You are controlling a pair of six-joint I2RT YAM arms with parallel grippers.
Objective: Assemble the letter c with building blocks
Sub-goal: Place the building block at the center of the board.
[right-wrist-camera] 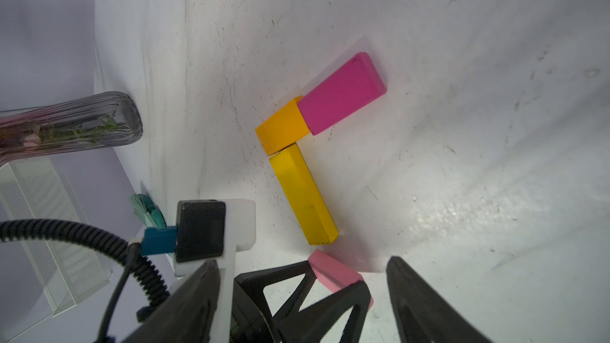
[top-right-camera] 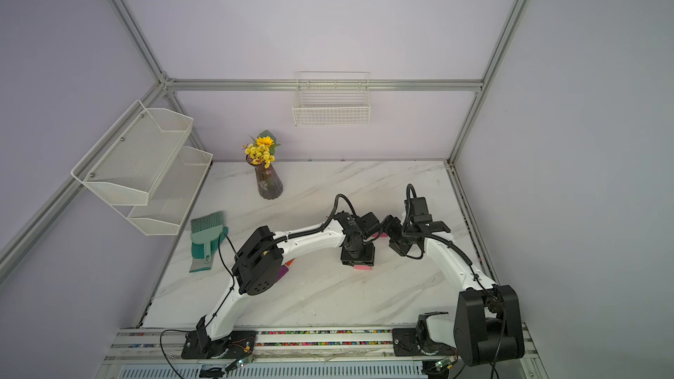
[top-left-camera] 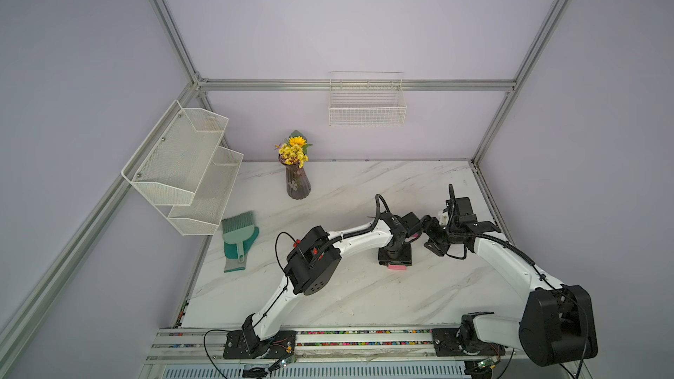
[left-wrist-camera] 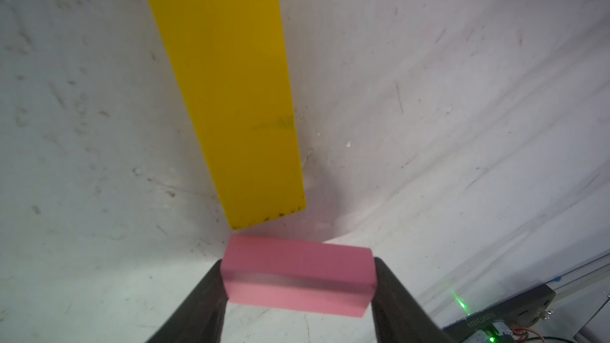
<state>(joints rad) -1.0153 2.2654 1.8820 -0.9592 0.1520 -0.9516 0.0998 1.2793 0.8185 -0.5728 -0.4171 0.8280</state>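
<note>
Only lettering: small upside-down print on black plate (left-wrist-camera: 488, 320), illegible.

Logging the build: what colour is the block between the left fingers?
Light pink block, clearest in left wrist view.

We saw soft, even light; faint shadows lay beside the yellow block (left-wrist-camera: 231, 94). Near it, the pink block (left-wrist-camera: 297, 275) blurred; glare whitened the table (right-wrist-camera: 462, 219).

A robotics lab booth: aluminium frame (top-left-camera: 291, 84), plain panel walls (top-left-camera: 346, 12)
</note>
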